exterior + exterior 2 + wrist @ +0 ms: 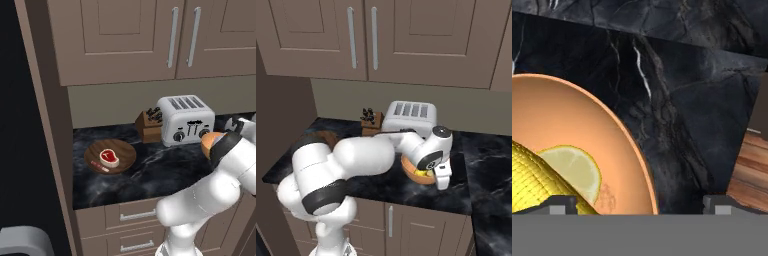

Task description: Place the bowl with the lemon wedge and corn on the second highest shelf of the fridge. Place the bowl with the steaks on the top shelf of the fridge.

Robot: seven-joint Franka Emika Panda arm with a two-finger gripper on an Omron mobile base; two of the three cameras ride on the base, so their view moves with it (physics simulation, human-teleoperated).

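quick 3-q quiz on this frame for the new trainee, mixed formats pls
1. True or false: the tool is open, with one fingertip over the inside of the orange bowl and the other over the black counter, straddling the rim.
2. Which items lie in the orange bowl? A) steaks B) corn and a lemon wedge C) nothing
3. Fill in: on the counter, the wooden dish holding the steaks sits in front of the ______, which stands beside the toaster.

Key: 1 true; 2 B; 3 knife block
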